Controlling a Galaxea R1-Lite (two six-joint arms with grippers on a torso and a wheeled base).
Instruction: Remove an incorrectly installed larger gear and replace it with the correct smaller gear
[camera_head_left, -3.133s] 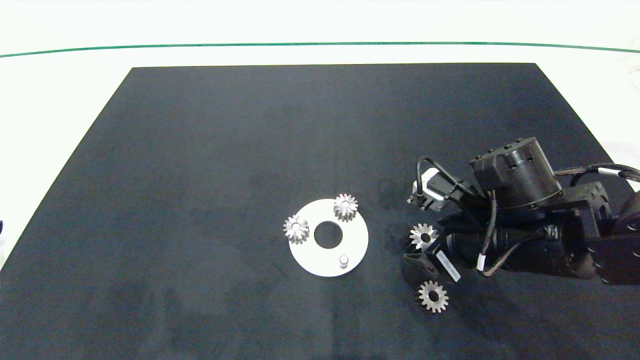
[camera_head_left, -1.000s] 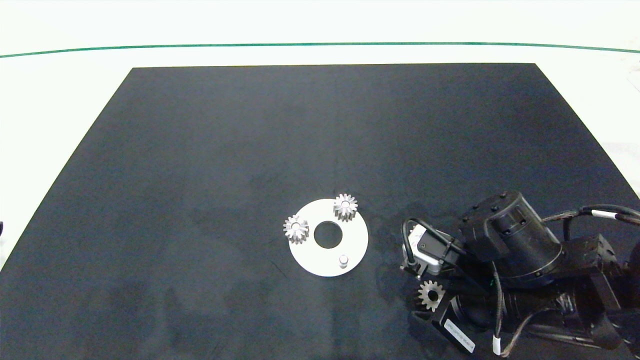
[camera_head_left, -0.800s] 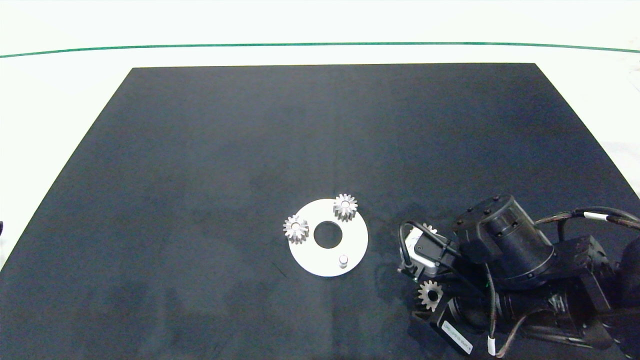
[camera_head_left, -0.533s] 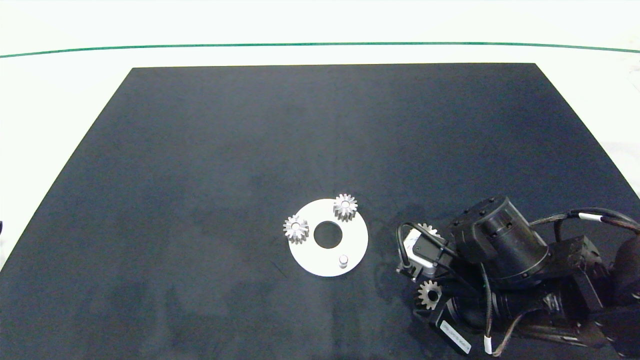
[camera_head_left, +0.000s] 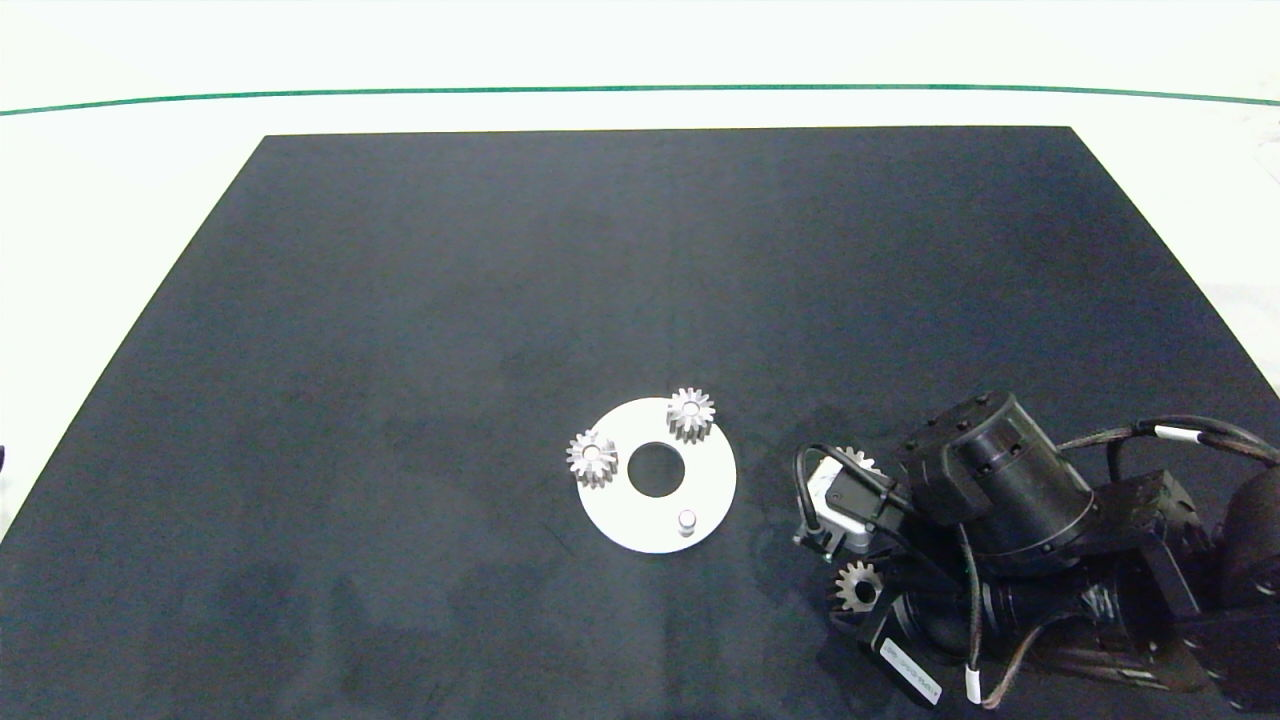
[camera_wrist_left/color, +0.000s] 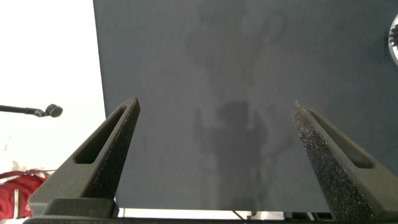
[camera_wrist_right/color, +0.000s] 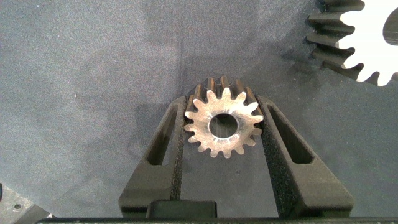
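Note:
The smaller gear, silver with short blunt teeth, lies on the black mat at the front right. My right gripper is low over the mat, one finger pressed to each side of this gear, shut on it. The larger gear, with long pointed teeth, lies just beyond it, and the wrist camera hides most of it in the head view. My left gripper hangs open and holds nothing over the mat's left edge.
A white disc with a centre hole sits mid-mat, left of the right gripper. It carries two small gears and one bare peg. White table surrounds the mat.
The right gripper left the larger gear's side and came toward the front, around the smaller gear. In the last second the arm shifted slightly; the gear barely moved.

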